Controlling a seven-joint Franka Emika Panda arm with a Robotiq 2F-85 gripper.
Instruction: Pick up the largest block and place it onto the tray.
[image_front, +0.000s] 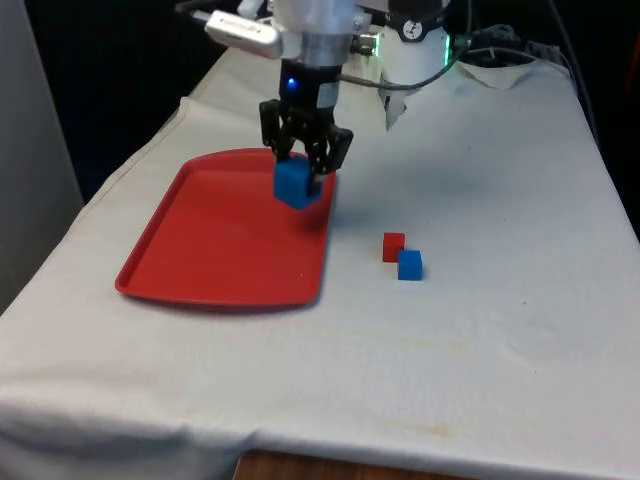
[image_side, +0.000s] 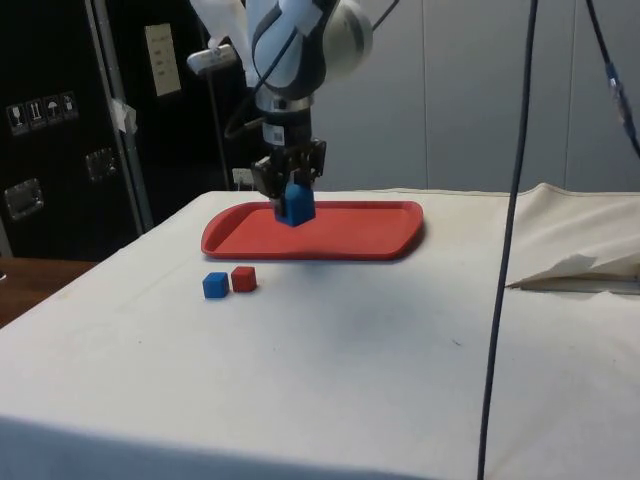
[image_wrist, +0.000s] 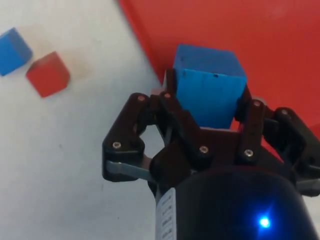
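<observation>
Three blocks and one tray share the white tablecloth (image_front: 480, 330), and the biggest of the blocks hangs in the air. Going across the front view from its left: the red tray (image_front: 200, 250) lies flat on the cloth, its raised rim unbroken all round and its floor bare. Above the tray's edge on the front view's right, the black gripper (image_front: 303, 160) points straight down from the white arm (image_front: 318, 30), its two fingers closed against opposite faces of the large blue block (image_front: 296, 183). That block is clear of the tray's floor and sits slightly turned in the grasp. Farther toward the front view's right, off the tray and well apart from it, the small red block (image_front: 393, 246) and the small blue block (image_front: 409, 265) rest on the cloth, close together, the blue one the nearer to the camera.

From the side, the large blue block (image_side: 295, 203) is seen held above the tray (image_side: 370, 235) with a gap beneath it, while the two small blocks sit on the cloth in front of the tray. At the wrist, the fingers (image_wrist: 252, 130) flank the block (image_wrist: 210, 85) on both sides, red tray (image_wrist: 280, 50) beneath it and the cloth's white beside.
</observation>
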